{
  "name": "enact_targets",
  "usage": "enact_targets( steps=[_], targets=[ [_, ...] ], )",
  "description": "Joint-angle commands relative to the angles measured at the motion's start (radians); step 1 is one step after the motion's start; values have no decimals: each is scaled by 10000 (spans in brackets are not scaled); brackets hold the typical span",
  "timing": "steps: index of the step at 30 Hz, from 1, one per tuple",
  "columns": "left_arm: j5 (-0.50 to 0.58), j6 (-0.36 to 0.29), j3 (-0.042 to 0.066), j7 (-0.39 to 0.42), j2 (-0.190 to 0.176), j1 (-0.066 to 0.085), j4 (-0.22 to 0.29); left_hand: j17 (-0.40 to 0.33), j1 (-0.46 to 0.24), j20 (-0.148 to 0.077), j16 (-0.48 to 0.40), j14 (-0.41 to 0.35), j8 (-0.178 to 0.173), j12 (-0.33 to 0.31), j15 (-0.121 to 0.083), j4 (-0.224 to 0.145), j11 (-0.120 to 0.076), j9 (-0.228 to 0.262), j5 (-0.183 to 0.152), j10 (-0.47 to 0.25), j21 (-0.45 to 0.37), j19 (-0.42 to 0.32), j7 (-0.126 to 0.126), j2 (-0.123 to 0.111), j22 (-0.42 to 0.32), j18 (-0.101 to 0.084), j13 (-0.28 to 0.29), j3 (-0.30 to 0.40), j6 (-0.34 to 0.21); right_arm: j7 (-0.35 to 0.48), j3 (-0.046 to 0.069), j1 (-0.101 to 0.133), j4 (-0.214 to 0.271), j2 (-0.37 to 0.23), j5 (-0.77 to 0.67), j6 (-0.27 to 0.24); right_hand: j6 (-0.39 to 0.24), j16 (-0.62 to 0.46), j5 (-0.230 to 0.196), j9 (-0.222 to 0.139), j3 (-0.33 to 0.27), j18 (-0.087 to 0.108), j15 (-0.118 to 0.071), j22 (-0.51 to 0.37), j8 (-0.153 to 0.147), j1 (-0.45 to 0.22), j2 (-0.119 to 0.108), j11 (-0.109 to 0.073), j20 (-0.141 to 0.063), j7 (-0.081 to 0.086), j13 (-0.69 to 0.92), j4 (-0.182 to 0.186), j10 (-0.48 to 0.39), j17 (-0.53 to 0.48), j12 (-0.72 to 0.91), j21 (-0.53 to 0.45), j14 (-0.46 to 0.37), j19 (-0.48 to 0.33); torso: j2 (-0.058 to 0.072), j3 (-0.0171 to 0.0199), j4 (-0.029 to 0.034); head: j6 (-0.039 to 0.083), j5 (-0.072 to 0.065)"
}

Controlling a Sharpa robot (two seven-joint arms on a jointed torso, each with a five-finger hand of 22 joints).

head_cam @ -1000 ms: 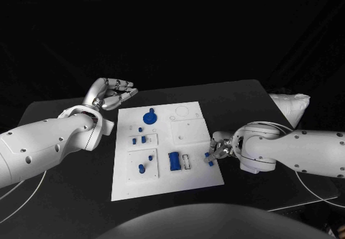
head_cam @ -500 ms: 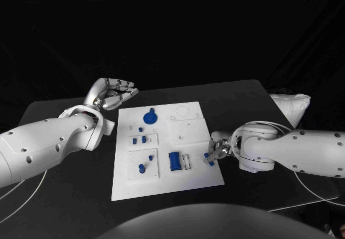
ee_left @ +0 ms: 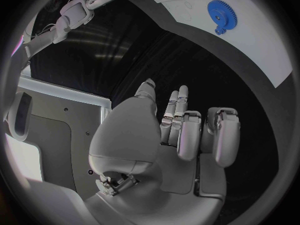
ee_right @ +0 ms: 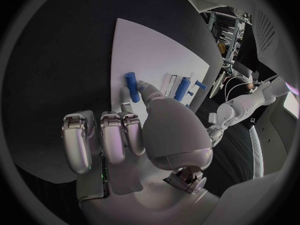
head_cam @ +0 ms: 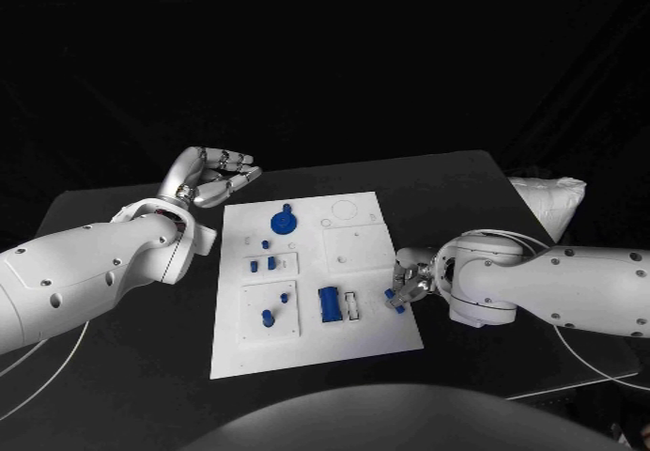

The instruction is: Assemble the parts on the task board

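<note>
The white task board (head_cam: 355,329) lies in the middle of the table. On it are a blue gear (head_cam: 282,223), several small blue pieces (head_cam: 271,264) and a blue block (head_cam: 328,304). At the board's right edge a short blue peg (head_cam: 394,301) lies under my right hand (head_cam: 410,280). The right wrist view shows that peg (ee_right: 130,85) pinched between a thumb tip and a fingertip (ee_right: 127,105), the other fingers curled. My left hand (head_cam: 211,176) hovers off the board's far left corner with its fingers curled in and nothing in them. The gear (ee_left: 220,16) is nearby in the left wrist view.
A white bundle (head_cam: 552,199) lies at the table's far right edge. Black tabletop (head_cam: 162,357) runs along both sides of the board. A narrow white slot piece (head_cam: 352,305) sits beside the blue block.
My right hand has stayed in place with the peg. The left arm has not moved.
</note>
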Motion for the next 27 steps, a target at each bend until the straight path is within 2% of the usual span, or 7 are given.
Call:
enact_targets(
  steps=[1,6,14,27],
  targets=[
    [11,123,7,37,10,6,17,1646,-11,39,-8,641,43,20,-9,-15,-14,9,34,89,24,1034,-33,85,2635,-150,16,-60,43,-482,-124,-153,10,-7,433,-106,165,41,80,-6642,456,-141,1,2628,-615,-21,-125,-37,38,-47,2629,-344,1031,2629,28,45,1061,1047,6,-3,-3,1,12],
    [11,140,7,27,4,6,20,1645,-10,38,-8,640,44,21,-10,-15,-15,9,35,93,24,1034,-33,91,2635,-150,17,-63,45,-239,-124,-153,146,-68,816,-375,357,41,93,-6882,696,-141,-22,2628,-823,9,-176,-75,13,-105,2629,-505,1031,2629,28,45,1061,1047,8,3,3,1,49],
    [11,142,7,18,-8,6,20,1645,-10,38,-8,640,44,21,-10,-14,-15,9,35,93,24,1034,-33,91,2635,-150,17,-63,45,93,-122,-123,355,-219,1651,-808,503,41,79,-7034,848,-141,-45,2628,-938,26,-183,-104,-2,-133,2629,-606,1031,2629,28,45,1061,1047,-1,-4,-4,1,97],
    [11,154,7,3,1,6,4,1645,-10,38,-8,640,44,21,-10,-14,-15,9,35,93,24,1034,-33,91,2635,-150,17,-63,45,503,-119,140,471,-361,2957,-1234,630,41,-37,-7148,885,-141,-47,2628,-1021,-44,-241,-93,-11,-115,2629,-639,1031,2629,28,45,1061,1047,2,-5,-3,1,125]
  ],
)
